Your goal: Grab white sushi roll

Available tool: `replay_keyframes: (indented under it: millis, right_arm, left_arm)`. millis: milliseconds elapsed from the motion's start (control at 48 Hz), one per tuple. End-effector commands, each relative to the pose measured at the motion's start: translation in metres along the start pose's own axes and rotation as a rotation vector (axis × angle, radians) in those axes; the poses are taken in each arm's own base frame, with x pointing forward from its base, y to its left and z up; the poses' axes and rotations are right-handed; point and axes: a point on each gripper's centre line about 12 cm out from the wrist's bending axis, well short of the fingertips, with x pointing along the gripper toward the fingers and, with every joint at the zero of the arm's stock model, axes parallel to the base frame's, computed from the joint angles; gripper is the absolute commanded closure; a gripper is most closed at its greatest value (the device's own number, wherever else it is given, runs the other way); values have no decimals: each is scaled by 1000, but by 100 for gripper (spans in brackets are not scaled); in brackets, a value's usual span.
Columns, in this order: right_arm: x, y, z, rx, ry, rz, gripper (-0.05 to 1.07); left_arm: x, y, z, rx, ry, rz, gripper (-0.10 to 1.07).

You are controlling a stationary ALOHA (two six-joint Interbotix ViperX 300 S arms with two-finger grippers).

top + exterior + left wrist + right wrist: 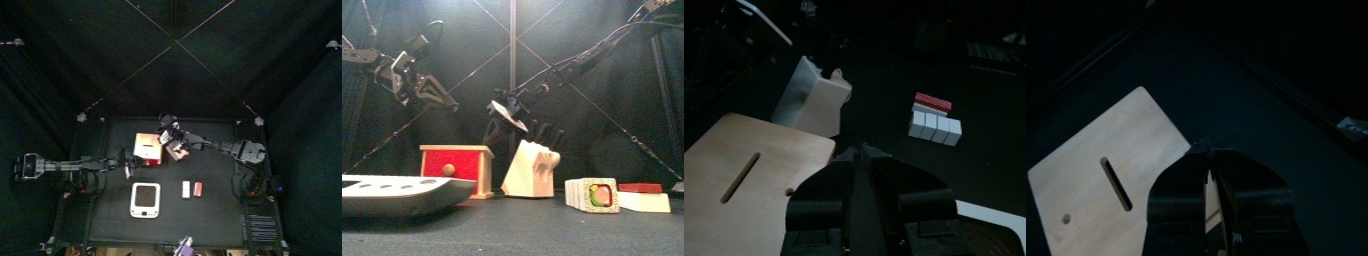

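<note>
Nothing grabbed yet: the white sushi roll [644,202] lies untouched on the table [516,225], at its right front, just beside a small red piece [640,187]. My right gripper [1208,152] hangs well apart from it, above the wooden block [529,168], fingers parted a crack and empty. The left gripper [865,157] waits at left, fingers pressed together. The reach, descent and pinch all remain.
</note>
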Motion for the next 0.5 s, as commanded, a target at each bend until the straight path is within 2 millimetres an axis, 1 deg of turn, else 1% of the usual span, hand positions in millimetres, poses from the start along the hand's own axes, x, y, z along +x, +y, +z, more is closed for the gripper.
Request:
replay_keyframes:
  millis: [0, 146, 250, 354, 438, 479]
  right_arm:
    - [-30, 11, 35, 6, -88, 33, 66]
    - [-61, 24, 47, 10, -124, 63, 66]
    - [-89, 39, 48, 28, -131, 98, 66]
    - [-115, 56, 36, 74, -109, 146, 65]
    - [-130, 70, 17, 111, -67, 186, 65]
    - [-138, 78, 2, 135, -29, 206, 65]
  left_arm:
    - [0, -4, 9, 26, -54, -20, 39]
    - [-2, -12, 14, 76, -112, -61, 39]
    - [-2, -15, 19, 96, -145, -76, 39]
    - [-2, -17, 23, 115, -167, -87, 39]
    - [-4, -17, 24, 117, -177, -91, 39]
    - [-6, -17, 24, 110, -182, -88, 39]
